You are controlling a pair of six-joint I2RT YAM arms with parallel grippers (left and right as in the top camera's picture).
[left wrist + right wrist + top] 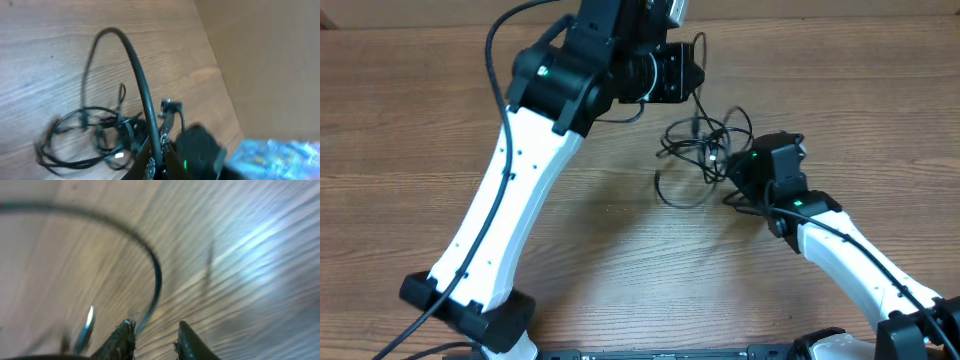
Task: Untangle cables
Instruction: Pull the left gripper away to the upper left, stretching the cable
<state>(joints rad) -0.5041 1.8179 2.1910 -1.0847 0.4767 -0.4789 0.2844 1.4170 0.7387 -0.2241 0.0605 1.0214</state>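
The cables (705, 140) hang as one knotted black bundle above the wooden table, with a loose loop (670, 192) hanging out towards the front. My left gripper (695, 75) is just behind the bundle. In the left wrist view its jaws (157, 162) are shut on one cable (136, 67), whose loose end arcs up and over and hangs free. My right gripper (730, 165) is at the bundle's right edge. In the blurred right wrist view its fingers (155, 340) are apart, with a cable loop (156, 275) running down beside the left finger.
The left arm (510, 190) stretches across the left half of the table. The right arm (850, 250) comes in from the front right. A tan wall (270, 60) rises beyond the far edge of the table.
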